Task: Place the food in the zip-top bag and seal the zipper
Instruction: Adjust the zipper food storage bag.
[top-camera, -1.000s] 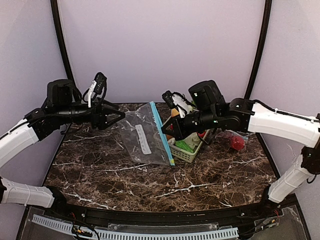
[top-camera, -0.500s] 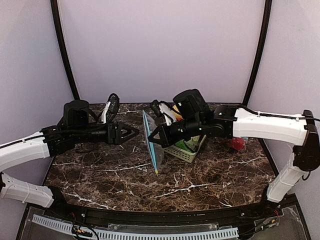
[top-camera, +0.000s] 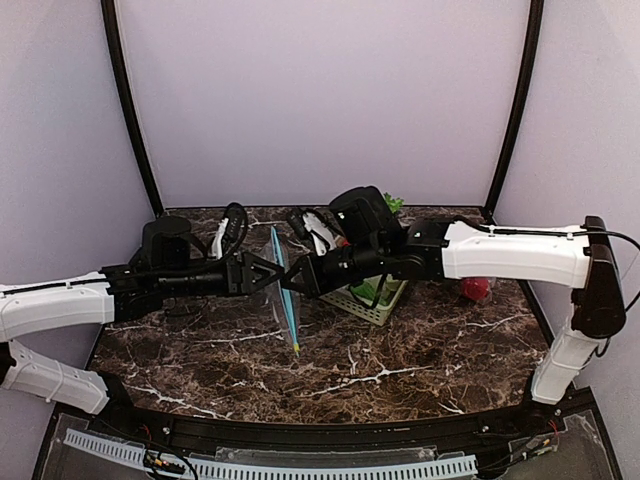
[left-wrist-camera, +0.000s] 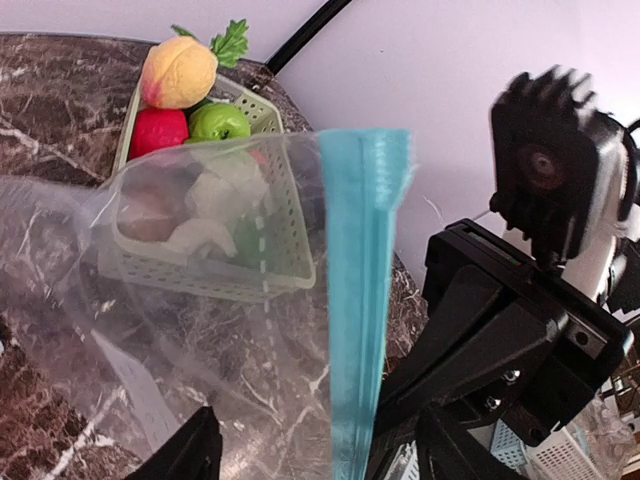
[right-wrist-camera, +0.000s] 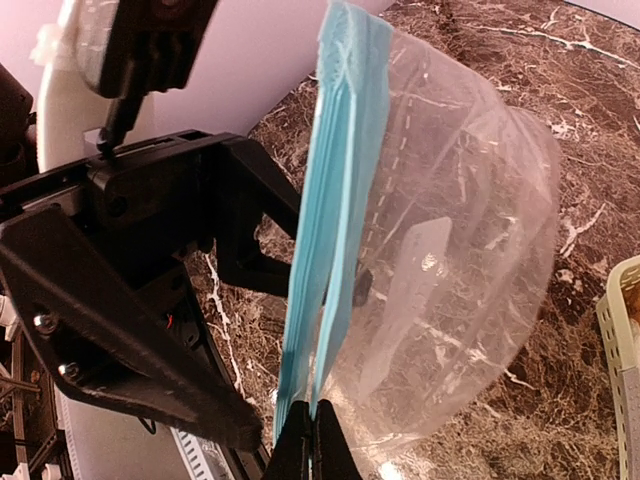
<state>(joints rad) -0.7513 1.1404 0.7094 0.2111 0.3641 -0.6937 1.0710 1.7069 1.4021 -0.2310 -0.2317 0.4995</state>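
Note:
The clear zip-top bag hangs on edge over the table's middle, its blue zipper strip upright. My right gripper is shut on one lip of that strip, with the other lip slightly parted from it. My left gripper is open, and its two fingers stand on either side of the zipper edge without touching it. In the top view both grippers meet at the bag, left and right. The food lies in the pale green basket: a peach-coloured fruit, a red one, a green apple.
The basket sits just right of the bag, under my right forearm. One red food piece lies in another clear zip-top bag on the marble table at the far right. Purple walls close in the back and sides.
My right gripper has carried the bag leftward and tipped it up on edge. My left gripper has travelled right to meet it and now straddles the zipper edge.

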